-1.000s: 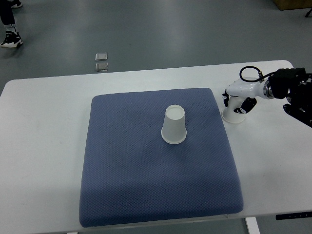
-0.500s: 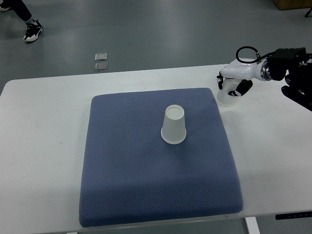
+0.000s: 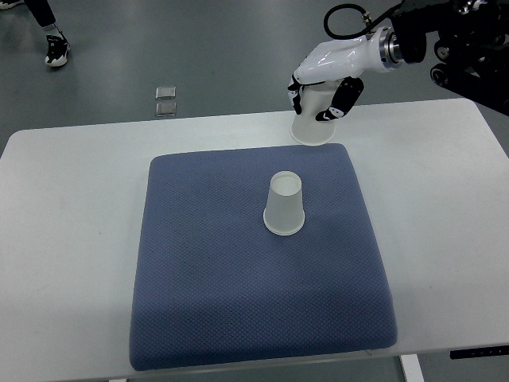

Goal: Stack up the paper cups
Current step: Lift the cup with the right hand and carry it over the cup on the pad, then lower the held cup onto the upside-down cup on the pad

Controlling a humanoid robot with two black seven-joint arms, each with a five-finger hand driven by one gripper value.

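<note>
Since the frame 1 s ago the right robot hand point(image 3: 320, 99) has swung from the counter's 3 o'clock edge up toward 12–1 o'clock, carrying its paper cup point(image 3: 312, 119) w/ it; half a sec ago it was abt midway along that path. Right now the robot hand is clamped on that cup: white fingers point(image 3: 297, 89) wrap one side, a dark-tipped finger presses the other, cup mouth-down, wide rim lowest, near the far edge of the blue mat point(image 3: 238, 302). The rim hangs well above the counter point(image 3: 71, 239). Arm comes in from the upper right, black forearm w/ a looped cable at the wrist. The second cup point(image 3: 284, 204) sits upside down on the mat, a bit toward 1 o'clock of mat centre, base up, unchanged vs. both earlier frames. Held cup is at roughly 12–1 o'clock from it, well apart, not stacked. Both cups inverted, so insides not visible; nothing seen on top of either. Mat covers the middle of the white counter, square-ish, textured. Off the counter on the grey floor at 11 o'clock: two small clear tiles point(image 3: 165, 100), one above the other. At far 10–11 o'clock corner, a person's shoe point(image 3: 56, 49) and lower leg on the floor. Left arm not seen.
</note>
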